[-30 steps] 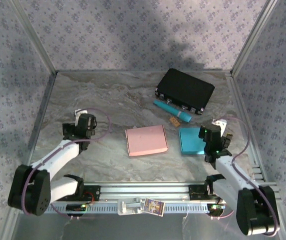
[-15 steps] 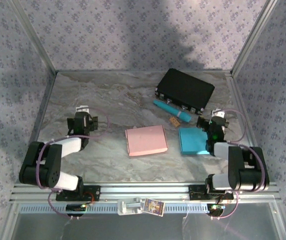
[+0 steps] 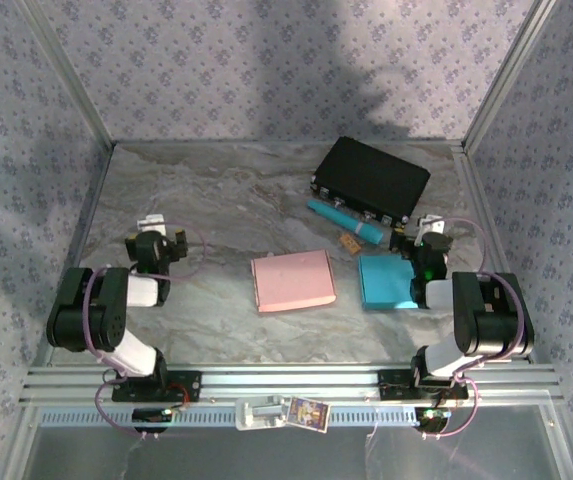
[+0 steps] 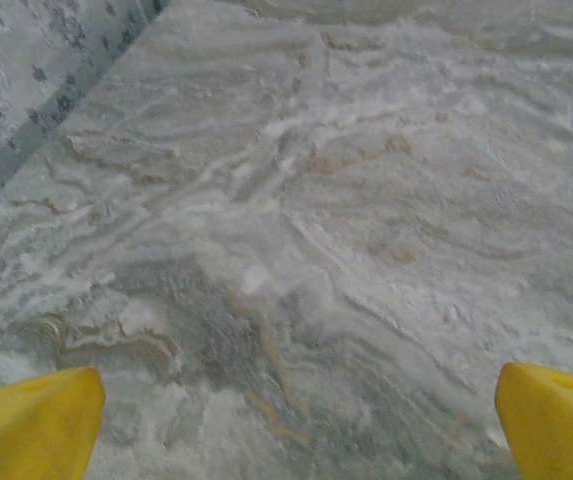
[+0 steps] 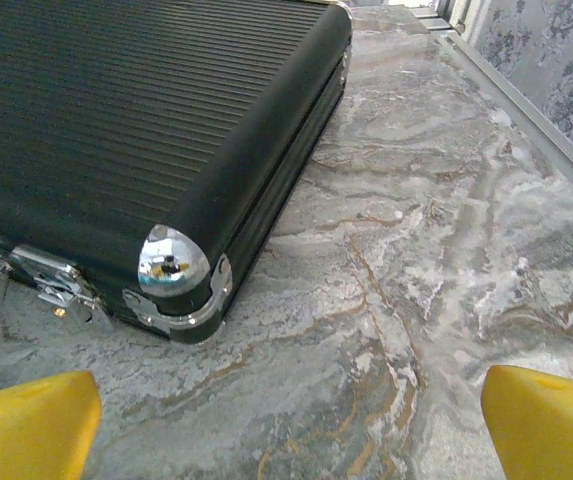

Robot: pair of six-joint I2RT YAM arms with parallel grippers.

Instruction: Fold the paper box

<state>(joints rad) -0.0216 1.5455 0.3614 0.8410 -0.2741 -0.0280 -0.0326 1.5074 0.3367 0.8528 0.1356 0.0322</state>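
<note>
On the marble table [image 3: 216, 190], the pink box [image 3: 293, 281] lies flat near the middle, between the two arms and touched by neither. Just to its right, across a narrow strip of bare table, the blue box [image 3: 384, 281] lies flat too, with its right edge close beside the right arm's wrist. Farther back sits a black case [image 3: 371, 180], turned at an angle. A teal tube [image 3: 346, 221] lies slantwise just beside the case's near edge, and a small brown tag [image 3: 349, 243] lies between the tube and the boxes.

The left gripper [image 4: 296, 420] is released, its jaws spread wide with nothing between them. Its yellow fingertips [image 4: 36, 425] show at the lower corners of the left wrist view, over bare table. From above it sits at the table's left side, well apart from the pink box.

The right gripper [image 5: 291, 420] is released as well, wide and empty. It sits low over the table, facing a chrome-capped corner [image 5: 174, 265] of the case without touching it.
</note>
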